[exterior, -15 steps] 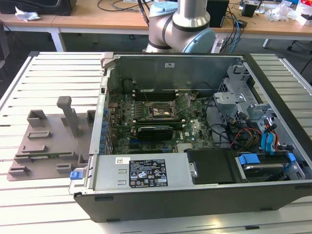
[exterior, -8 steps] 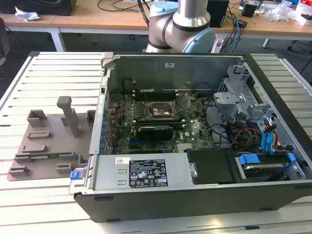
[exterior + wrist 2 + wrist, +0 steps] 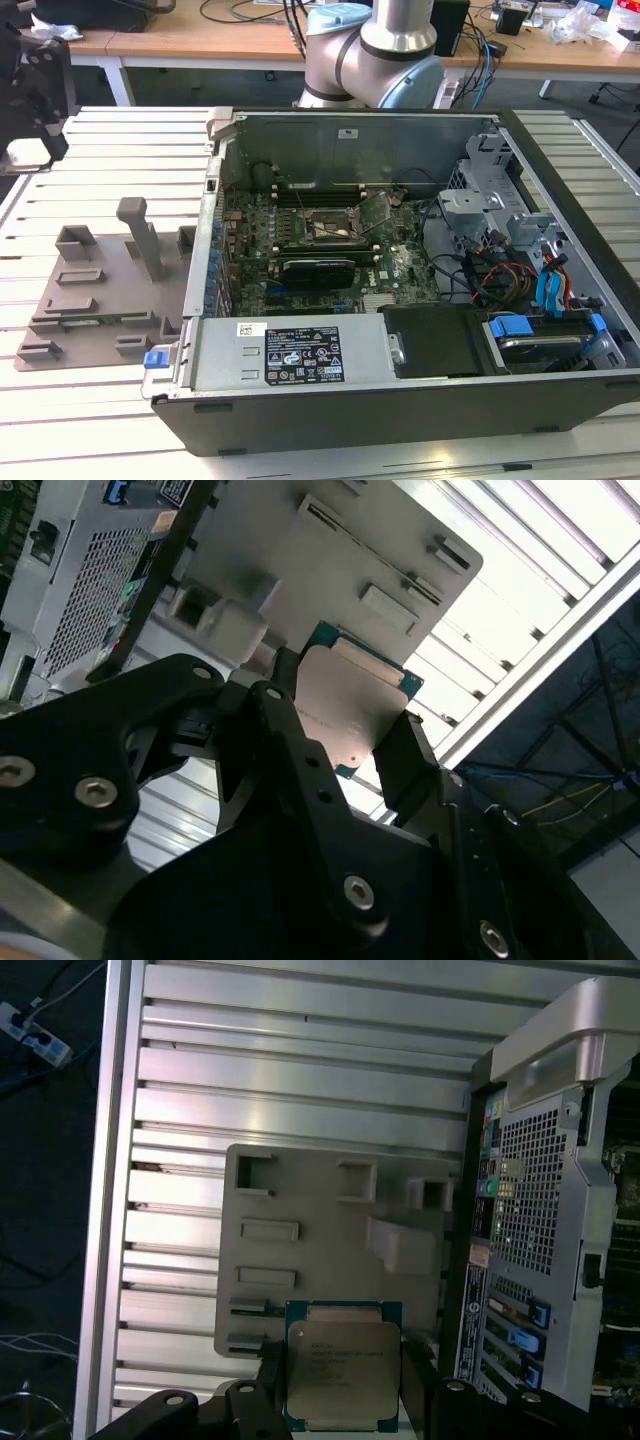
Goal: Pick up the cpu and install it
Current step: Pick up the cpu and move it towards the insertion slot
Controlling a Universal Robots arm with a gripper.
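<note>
End effector [image 3: 343,1385]: pinching the cpu by two opposite edges, one black finger pressed against each side.
Cpu [image 3: 343,1372]: held in the air, touching nothing but the fingers; in both wrist views its silvery top plate faces the cameras.
Why the edge hold: likely to keep the contact face and the top plate free of the pads and the chip level.
Holder tray [image 3: 320,1230]: grey, with moulded recesses, lying flat on the slatted surface [image 3: 100,420] beyond the chip, just beside the case.
Computer case [image 3: 400,405]: lying on its side with the panel off, so the board faces up; it is to the exterior view's right of the tray.
Socket [image 3: 330,228]: mid-board, square, no chip seated; its retaining frame looks raised.
Progress: pick-up appears done, installing not yet.
</note>
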